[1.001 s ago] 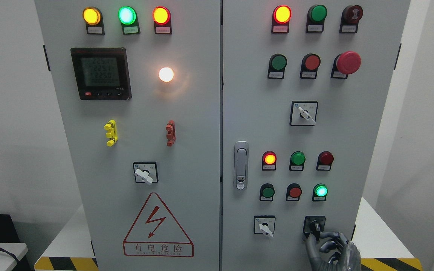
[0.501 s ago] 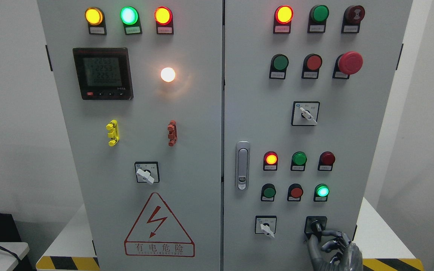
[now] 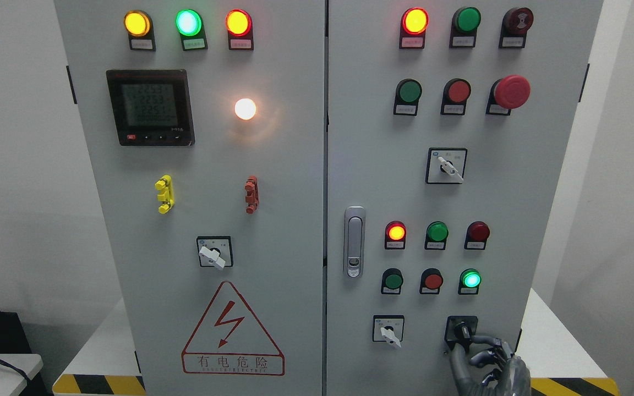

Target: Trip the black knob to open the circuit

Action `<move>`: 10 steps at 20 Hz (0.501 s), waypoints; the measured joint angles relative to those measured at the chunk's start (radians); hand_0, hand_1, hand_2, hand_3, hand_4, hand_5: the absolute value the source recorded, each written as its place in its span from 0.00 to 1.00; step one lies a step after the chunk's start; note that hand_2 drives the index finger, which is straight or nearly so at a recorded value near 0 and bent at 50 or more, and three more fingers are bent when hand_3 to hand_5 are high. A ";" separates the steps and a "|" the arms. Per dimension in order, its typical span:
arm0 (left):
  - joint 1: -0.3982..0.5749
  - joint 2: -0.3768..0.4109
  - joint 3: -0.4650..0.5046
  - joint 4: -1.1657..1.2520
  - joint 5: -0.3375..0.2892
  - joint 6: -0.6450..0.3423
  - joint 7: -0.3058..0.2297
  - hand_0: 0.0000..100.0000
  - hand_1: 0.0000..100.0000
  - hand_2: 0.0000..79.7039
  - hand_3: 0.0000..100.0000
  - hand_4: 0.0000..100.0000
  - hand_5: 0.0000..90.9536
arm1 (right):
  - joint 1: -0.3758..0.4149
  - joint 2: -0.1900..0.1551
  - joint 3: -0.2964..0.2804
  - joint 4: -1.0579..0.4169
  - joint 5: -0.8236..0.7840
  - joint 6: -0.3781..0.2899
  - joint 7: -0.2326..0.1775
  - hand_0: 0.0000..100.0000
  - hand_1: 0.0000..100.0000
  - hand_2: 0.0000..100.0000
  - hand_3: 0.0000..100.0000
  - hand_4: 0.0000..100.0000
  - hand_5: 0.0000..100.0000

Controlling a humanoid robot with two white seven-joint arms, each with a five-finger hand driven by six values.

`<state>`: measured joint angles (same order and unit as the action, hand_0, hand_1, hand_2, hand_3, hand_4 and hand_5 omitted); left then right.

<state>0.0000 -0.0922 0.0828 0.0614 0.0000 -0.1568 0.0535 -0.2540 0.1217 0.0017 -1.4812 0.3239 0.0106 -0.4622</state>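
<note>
On the left door of the grey cabinet (image 3: 273, 231), a red triangle sign (image 3: 233, 330) reads "有电危险". The black knob (image 3: 462, 331) sits at the lower right of the right door. The right hand (image 3: 485, 363) pinches this knob between thumb and fingertip.

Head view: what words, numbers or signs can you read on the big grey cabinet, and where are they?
"有电危险": under the red lightning bolt in the warning triangle on the left door.
Digital meter: rows of digits, too blurred to read.
Small tags under the lamps and buttons, such as the lit green lamp: too small to read.
Marks around the white selector switch: too small to read.
</note>
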 measured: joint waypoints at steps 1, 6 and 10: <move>0.000 0.000 0.000 0.000 0.000 0.000 0.000 0.12 0.39 0.00 0.00 0.00 0.00 | 0.001 0.000 0.000 0.000 -0.001 -0.003 0.000 0.43 0.79 0.42 0.74 0.68 0.68; 0.000 0.000 0.000 0.000 0.000 0.000 0.000 0.12 0.39 0.00 0.00 0.00 0.00 | 0.011 -0.001 -0.001 -0.001 -0.002 -0.028 -0.002 0.41 0.75 0.40 0.67 0.62 0.61; 0.000 0.000 0.000 0.000 0.000 0.000 0.000 0.12 0.39 0.00 0.00 0.00 0.00 | 0.024 -0.001 -0.001 -0.002 -0.003 -0.055 -0.004 0.35 0.71 0.38 0.64 0.60 0.58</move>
<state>0.0000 -0.0922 0.0828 0.0614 0.0000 -0.1568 0.0535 -0.2296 0.1208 0.0003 -1.4833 0.3207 -0.0448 -0.4660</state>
